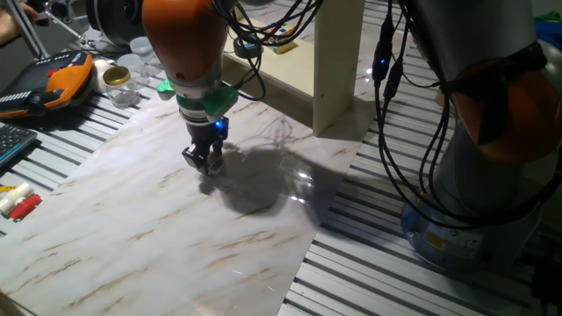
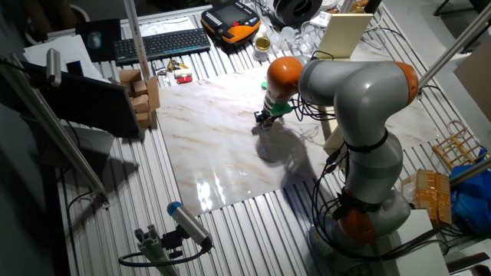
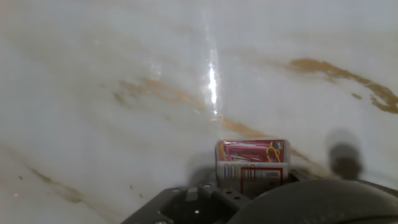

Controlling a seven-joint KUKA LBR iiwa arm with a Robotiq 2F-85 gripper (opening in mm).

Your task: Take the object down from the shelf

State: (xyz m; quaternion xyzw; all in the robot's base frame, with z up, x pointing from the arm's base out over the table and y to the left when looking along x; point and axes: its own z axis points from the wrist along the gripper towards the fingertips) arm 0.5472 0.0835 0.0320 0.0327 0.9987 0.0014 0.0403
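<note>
My gripper (image 1: 204, 161) hangs low over the marble board (image 1: 158, 237), close to its surface, left of the shelf. It is shut on a small box of coloured paper clips (image 3: 252, 158), which shows at the bottom of the hand view with its end toward the board. The box cannot be made out in either fixed view. The pale beige shelf (image 1: 338, 61) stands at the back right of the board; its upright panel and flat board show. In the other fixed view the gripper (image 2: 263, 119) is left of the shelf (image 2: 349, 34).
An orange and black pendant (image 1: 61, 79), jars (image 1: 118, 75) and a keyboard (image 2: 161, 44) lie beyond the board. Cardboard boxes (image 2: 142, 96) stand at its corner. Black cables (image 1: 395, 132) hang by the grey arm base (image 1: 492, 175). A red and white item (image 1: 19, 204) lies at the left edge.
</note>
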